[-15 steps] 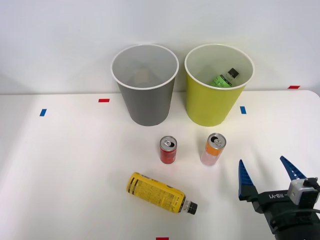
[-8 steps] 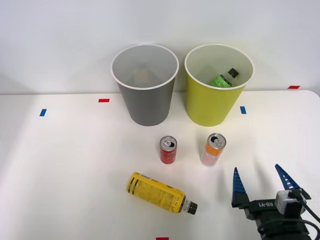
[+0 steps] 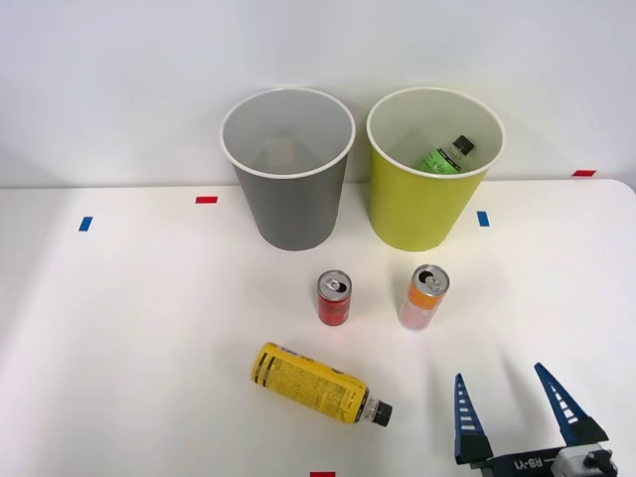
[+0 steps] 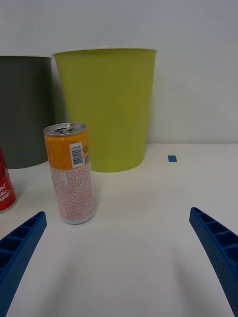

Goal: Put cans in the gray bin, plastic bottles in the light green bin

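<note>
Right gripper (image 3: 517,409) sits low at the table's near right edge, fingers spread wide apart, nothing between them; wrist view has the blue ribbed fingers (image 4: 20,250) at both corners with bare white table (image 3: 129,328) between. Orange can (image 3: 423,296) stands upright on the table, ahead of the gripper and slightly to its left, apart from it; in wrist view the orange can (image 4: 71,173) is in front of the green bin (image 4: 106,106). Red can (image 3: 334,297) stands upright just left of the orange one, a gap between them; its edge shows in wrist view (image 4: 5,185). Yellow bottle (image 3: 318,384) lies on its side near the front, cap pointing right toward the gripper, well apart from it. Green bottle (image 3: 444,155) lies tilted inside the green bin (image 3: 422,199). Gray bin (image 3: 290,189) stands just left of the green bin at the back, both upright, near the wall; gray bin (image 4: 22,111) partly seen in wrist view. Small blue (image 3: 483,218) and red (image 3: 206,200) tape marks on the table.
</note>
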You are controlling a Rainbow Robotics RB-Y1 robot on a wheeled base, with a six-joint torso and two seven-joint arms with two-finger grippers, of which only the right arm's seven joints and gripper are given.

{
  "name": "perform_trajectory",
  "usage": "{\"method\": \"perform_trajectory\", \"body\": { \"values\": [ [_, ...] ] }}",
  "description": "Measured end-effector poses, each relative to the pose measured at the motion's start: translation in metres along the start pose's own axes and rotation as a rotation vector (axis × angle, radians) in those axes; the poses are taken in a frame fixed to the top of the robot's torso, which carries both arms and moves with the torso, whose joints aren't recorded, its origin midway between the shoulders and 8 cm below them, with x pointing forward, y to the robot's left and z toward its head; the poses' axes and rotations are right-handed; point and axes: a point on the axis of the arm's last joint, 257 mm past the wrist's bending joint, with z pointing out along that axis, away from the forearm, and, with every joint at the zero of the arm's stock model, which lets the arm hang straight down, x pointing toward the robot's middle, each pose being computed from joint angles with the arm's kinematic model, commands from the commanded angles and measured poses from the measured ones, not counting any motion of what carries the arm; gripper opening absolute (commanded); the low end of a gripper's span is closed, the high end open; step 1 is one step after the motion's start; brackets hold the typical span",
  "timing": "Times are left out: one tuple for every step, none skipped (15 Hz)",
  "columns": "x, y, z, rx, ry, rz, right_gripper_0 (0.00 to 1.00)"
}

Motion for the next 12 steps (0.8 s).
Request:
{"method": "perform_trajectory", "body": {
  "values": [
    [0.001, 0.001, -0.005, -0.002, 0.002, -0.013, 1.0],
    [0.002, 0.002, -0.01, -0.002, 0.008, -0.056, 1.0],
    [0.004, 0.003, -0.014, -0.002, 0.017, -0.108, 1.0],
    [0.007, 0.004, -0.019, -0.005, 0.028, -0.15, 1.0],
    [0.009, 0.005, -0.024, -0.007, 0.039, -0.17, 1.0],
    [0.011, 0.005, -0.027, -0.004, 0.047, -0.165, 1.0],
    [0.012, 0.002, -0.031, 0.002, 0.052, -0.163, 1.0],
    [0.012, -0.002, -0.036, 0.007, 0.058, -0.164, 1.0],
    [0.013, -0.006, -0.042, 0.009, 0.066, -0.165, 1.0],
    [0.014, -0.008, -0.048, 0.01, 0.075, -0.165, 1.0],
    [0.015, -0.009, -0.053, 0.012, 0.083, -0.164, 1.0],
    [0.016, -0.01, -0.059, 0.013, 0.091, -0.162, 1.0]
  ]
}}
